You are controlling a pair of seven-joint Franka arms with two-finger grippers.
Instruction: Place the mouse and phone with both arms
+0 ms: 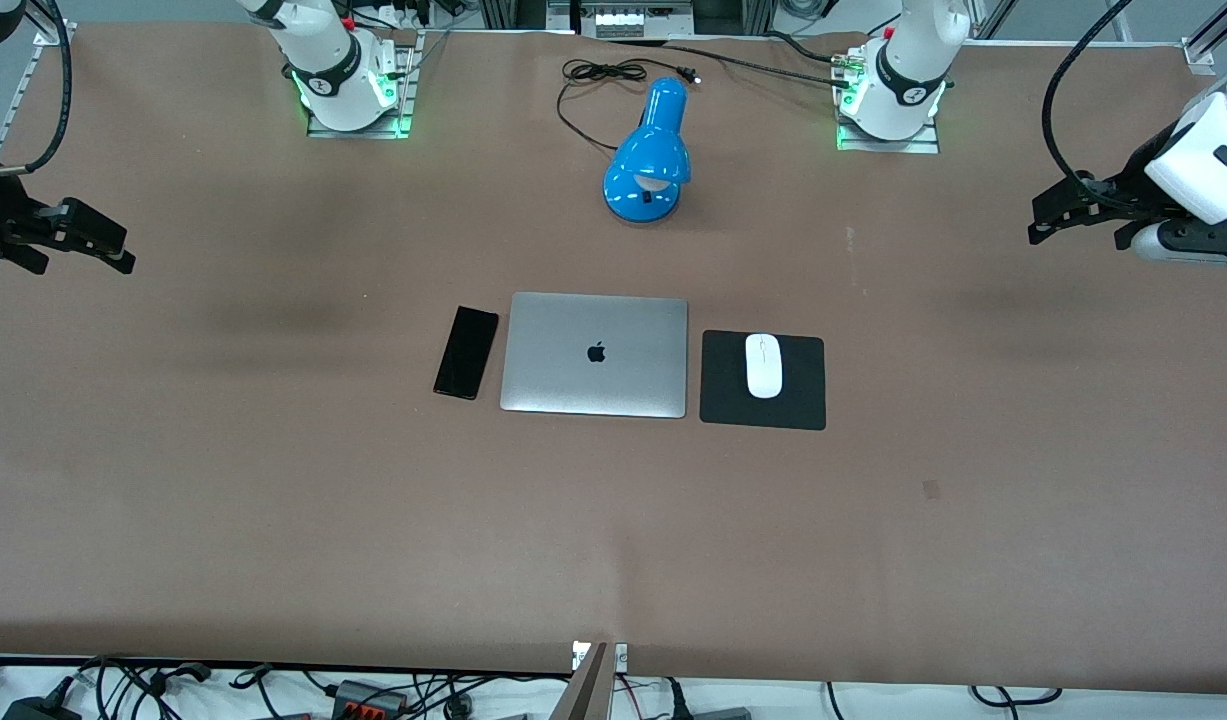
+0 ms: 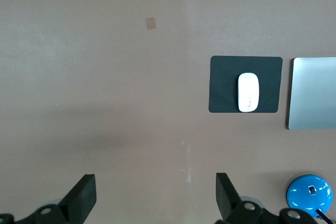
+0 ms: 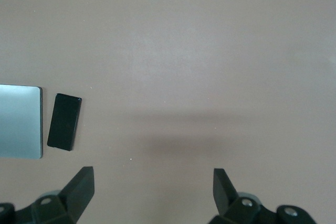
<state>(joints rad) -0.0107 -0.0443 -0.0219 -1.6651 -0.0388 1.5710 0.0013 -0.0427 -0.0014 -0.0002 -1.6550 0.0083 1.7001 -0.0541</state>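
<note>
The white mouse (image 1: 763,365) lies on a square black mouse pad (image 1: 808,400) beside a closed silver laptop (image 1: 595,355), toward the left arm's end; it also shows in the left wrist view (image 2: 248,92). The black phone (image 1: 466,352) lies flat on the table beside the laptop, toward the right arm's end, and shows in the right wrist view (image 3: 64,121). My left gripper (image 1: 1041,222) hangs open and empty over bare table at the left arm's end (image 2: 156,192). My right gripper (image 1: 123,250) hangs open and empty over bare table at the right arm's end (image 3: 153,190).
A blue desk lamp (image 1: 650,155) with a black cord lies farther from the front camera than the laptop, between the two arm bases. The brown table (image 1: 273,500) spreads wide around the central row of objects. Cables run along the table's near edge.
</note>
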